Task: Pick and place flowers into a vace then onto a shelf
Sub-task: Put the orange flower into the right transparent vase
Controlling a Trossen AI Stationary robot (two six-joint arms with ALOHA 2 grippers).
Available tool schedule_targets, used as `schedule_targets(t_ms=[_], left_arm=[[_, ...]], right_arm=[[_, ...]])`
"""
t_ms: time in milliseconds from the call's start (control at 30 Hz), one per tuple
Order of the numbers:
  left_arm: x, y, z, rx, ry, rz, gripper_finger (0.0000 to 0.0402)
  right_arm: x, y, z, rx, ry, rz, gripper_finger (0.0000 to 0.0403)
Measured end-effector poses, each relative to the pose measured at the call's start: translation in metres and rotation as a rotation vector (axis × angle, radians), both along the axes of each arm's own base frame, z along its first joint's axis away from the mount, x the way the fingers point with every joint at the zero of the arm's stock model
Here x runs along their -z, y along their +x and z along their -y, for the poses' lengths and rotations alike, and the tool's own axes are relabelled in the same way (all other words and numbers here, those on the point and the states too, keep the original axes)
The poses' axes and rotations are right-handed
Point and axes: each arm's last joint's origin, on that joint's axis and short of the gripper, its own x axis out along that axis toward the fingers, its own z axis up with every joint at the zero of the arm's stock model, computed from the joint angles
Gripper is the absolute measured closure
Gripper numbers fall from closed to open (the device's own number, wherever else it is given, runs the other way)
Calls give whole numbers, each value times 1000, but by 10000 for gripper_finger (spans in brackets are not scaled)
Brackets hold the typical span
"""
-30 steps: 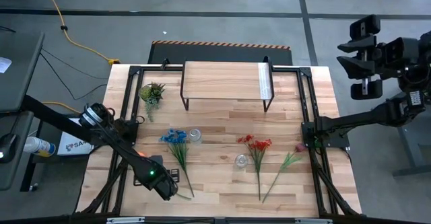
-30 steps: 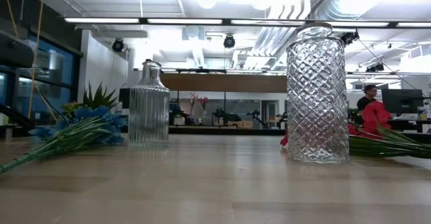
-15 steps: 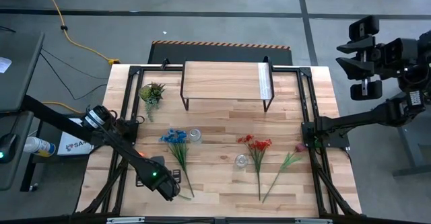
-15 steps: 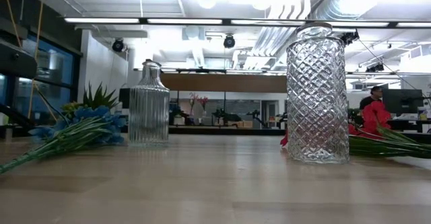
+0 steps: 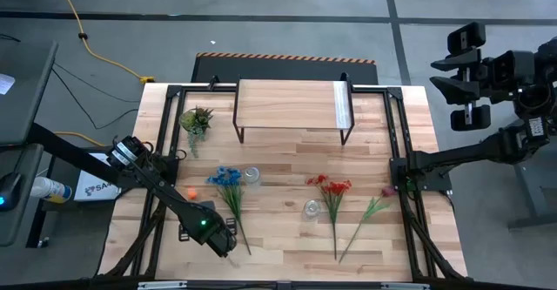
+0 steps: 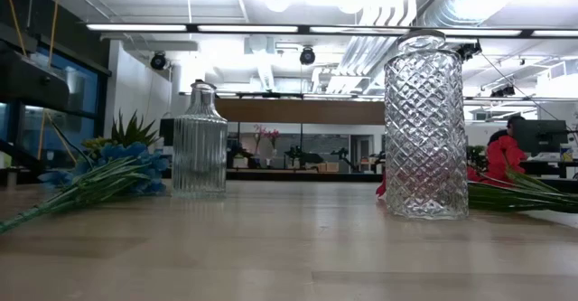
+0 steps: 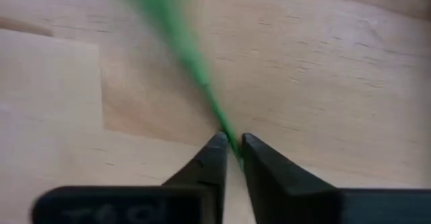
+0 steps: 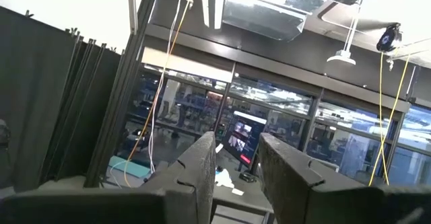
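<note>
The blue flower cluster [image 5: 225, 177] lies on the table, its green stem [image 5: 237, 216] running toward the near edge; it also shows in the low view [image 6: 108, 176]. My left gripper [image 5: 228, 243] is at the near end of an orange flower's stem and closing on it [image 7: 232, 146]. Red flowers [image 5: 331, 188] and a pink bud [image 5: 386, 191] lie to the right. The orange flower's head lies beside my left arm. Two clear glass vases [image 5: 252, 175] [image 5: 312, 208] stand upright. The shelf [image 5: 291, 105] stands at the far edge. My right gripper [image 5: 464, 74] is open, off the table's right side. My left gripper is closing on the orange flower's green stem [image 7: 224, 131] with its two fingertips, near the stem's near, cut end. The fingers come from above, pointing down at the table. The flower lies on the table, its orange head resting on the wood.
A small green spiky potted plant [image 5: 197, 119] stands at the far left. In the low view the ribbed vase [image 6: 200, 140] and the diamond-cut vase [image 6: 424, 125] stand between the flowers. A black frame [image 5: 396, 151] rims the table. A person in dark clothes is in the room behind.
My left gripper has gone down a little at the near end of the orange flower's stem. The flowers and vases have stayed where they were.
</note>
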Motion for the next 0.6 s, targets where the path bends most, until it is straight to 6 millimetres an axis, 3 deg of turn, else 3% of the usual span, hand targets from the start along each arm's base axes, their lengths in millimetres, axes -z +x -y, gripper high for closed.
schedule_targets(t_ms=[200,600], left_arm=[[0,0,0,1,-4,2,381],[1,0,1,3,-17,-4,378]], right_arm=[[0,0,0,0,1,-3,295],[2,1,0,3,-5,-20,295]])
